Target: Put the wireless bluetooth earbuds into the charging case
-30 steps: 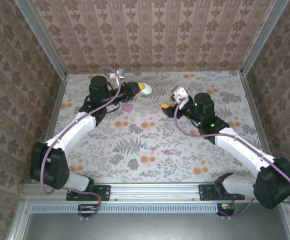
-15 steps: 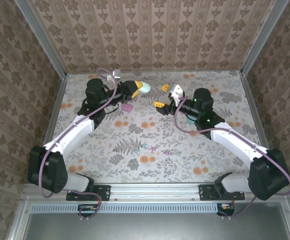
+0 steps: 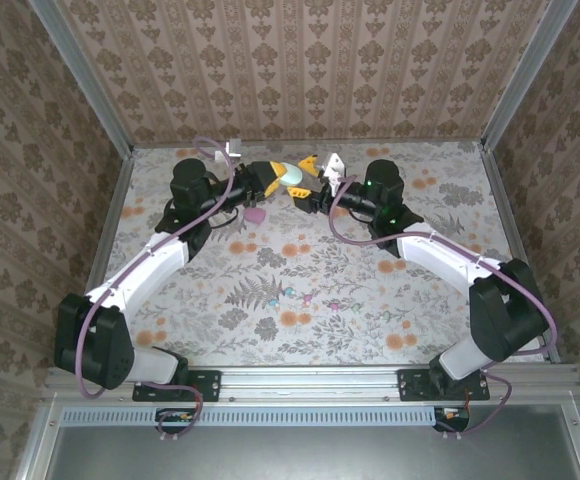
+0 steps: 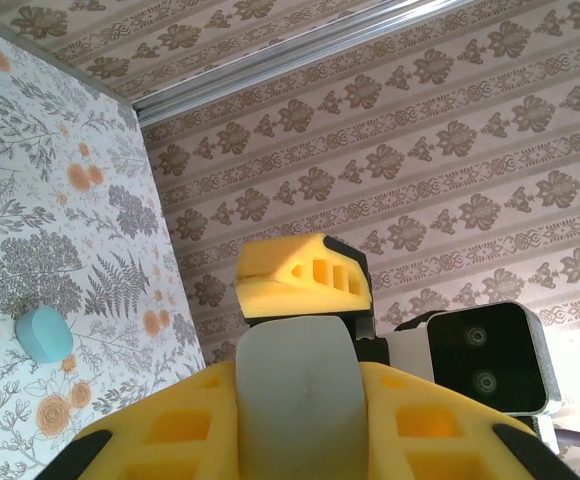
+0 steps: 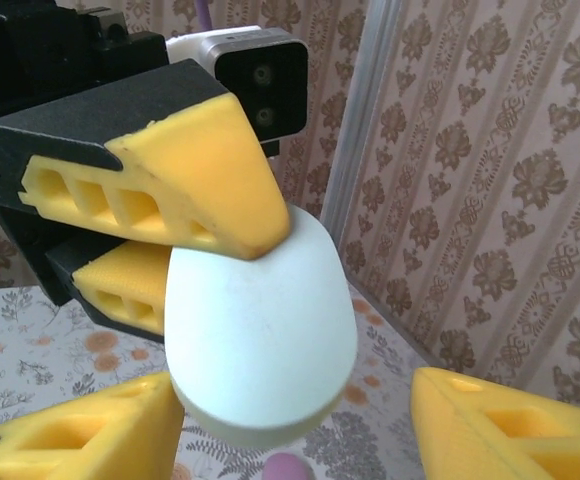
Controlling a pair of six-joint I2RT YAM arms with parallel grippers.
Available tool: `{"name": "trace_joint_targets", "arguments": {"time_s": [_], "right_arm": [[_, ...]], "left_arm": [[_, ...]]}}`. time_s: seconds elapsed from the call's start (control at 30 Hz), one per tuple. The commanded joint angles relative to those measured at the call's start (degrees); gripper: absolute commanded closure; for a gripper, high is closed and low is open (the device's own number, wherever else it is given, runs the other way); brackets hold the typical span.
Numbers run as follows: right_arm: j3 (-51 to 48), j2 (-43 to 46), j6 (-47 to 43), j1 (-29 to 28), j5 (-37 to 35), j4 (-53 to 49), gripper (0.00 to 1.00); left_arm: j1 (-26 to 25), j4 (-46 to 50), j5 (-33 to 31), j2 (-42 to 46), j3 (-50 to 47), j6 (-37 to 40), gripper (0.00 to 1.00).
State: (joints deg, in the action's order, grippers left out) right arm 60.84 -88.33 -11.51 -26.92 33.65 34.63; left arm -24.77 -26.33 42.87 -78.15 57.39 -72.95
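Over table [image 3: 370,300], L gripper [image 3: 280,178] grips prob. teal case [image 5: 260,330].

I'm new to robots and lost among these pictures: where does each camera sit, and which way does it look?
Top: fixed above and behind the arms, looking down on the table; the left arm and right arm show.
Left wrist: looks along its left fingers, shut on the case, towards the wall.
Right wrist: faces the left arm, its open right fingers either side of the case.
Shared: all three show the case.
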Motion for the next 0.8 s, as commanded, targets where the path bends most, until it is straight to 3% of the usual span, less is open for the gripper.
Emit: {"name": "trace_joint_targets", "arguments": {"time_s": [0.0, 0.5, 0.7, 0.77], "right_arm": [[2.35, -0.87, 1.81, -0.24, 2.46, 4.15, 0.38], [1.05, -0.70, 2.70, -0.52, 1.95, 7.20, 0.47], [1.13, -0.25, 2.99, -0.59, 2.12, 6.78, 0.63], [0.80, 0.61, 2.99, -0.59, 2.10, 5.63, 0.66]], "left_arm": [[-0.35, -2.33, 0.82, 1.77, -0.34, -0.88, 0.86], [-0.24, -2.24, 0.42, 1.53, -0.75, -1.09, 0.86], [-0.26, -1.78, 0.27, 1.47, -0.76, -0.67, 0.85], [-0.21, -1.06, 0.20, 1.00, -0.17, -0.08, 0.76]]}}
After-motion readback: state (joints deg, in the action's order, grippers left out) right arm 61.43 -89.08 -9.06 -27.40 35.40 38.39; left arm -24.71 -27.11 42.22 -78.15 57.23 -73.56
